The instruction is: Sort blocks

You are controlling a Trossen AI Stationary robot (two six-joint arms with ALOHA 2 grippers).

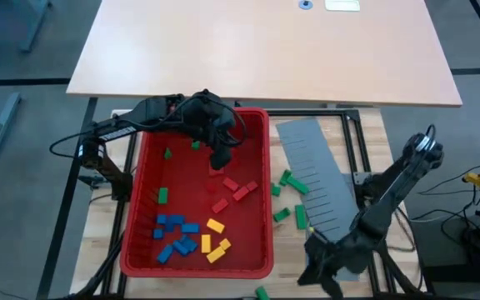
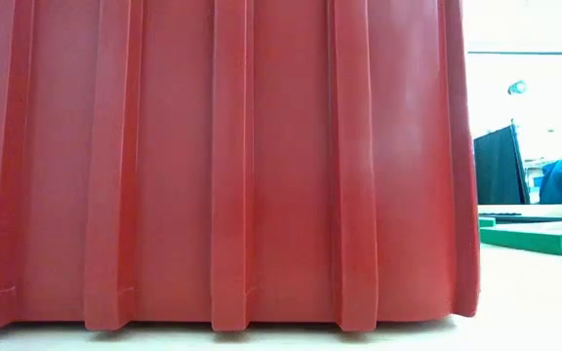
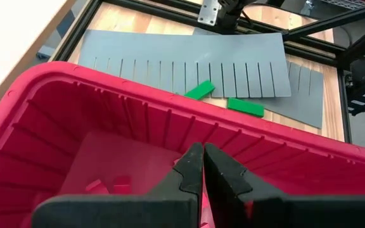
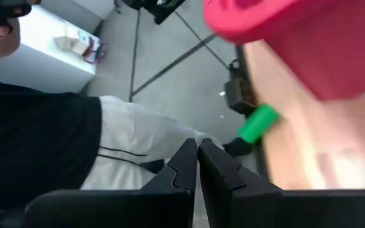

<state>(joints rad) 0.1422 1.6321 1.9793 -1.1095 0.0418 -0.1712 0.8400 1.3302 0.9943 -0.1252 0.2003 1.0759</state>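
Red plastic bin (image 1: 261,200) left on wooden bench (image 1: 98,225); grey slotted panels (image 1: 315,179) to its right.

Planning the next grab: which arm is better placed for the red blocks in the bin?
Left. Its gripper hangs inside the bin, just above the red blocks. The right gripper is outside, by the table's near edge.

I work in a lab: my bench stands on a black metal frame (image 1: 352,142), cables (image 1: 473,218) at 3 o'clock, a pale desk (image 1: 265,50) at 12.

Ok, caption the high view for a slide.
Left gripper shut inside the red bin above the sorted blocks; right gripper waits at the table's near edge.
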